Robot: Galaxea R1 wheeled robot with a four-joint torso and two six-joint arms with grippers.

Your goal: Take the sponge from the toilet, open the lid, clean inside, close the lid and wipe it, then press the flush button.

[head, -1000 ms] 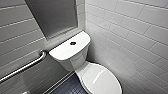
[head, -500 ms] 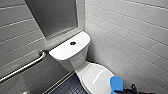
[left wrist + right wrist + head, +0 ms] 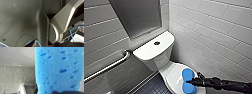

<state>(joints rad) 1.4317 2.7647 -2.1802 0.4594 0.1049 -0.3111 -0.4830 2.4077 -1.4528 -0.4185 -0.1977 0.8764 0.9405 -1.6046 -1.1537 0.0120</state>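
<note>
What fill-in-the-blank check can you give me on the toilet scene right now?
1. The sponge in the right gripper is coloured ____.
2. The lid of the toilet is ____.
3. The round flush button sits on top of the ____.
Missing words: blue; closed; tank.

Metal grab bar (image 3: pixel 109 66) on white tiled wall (image 3: pixel 99 30); dark floor (image 3: pixel 150 86).
</note>
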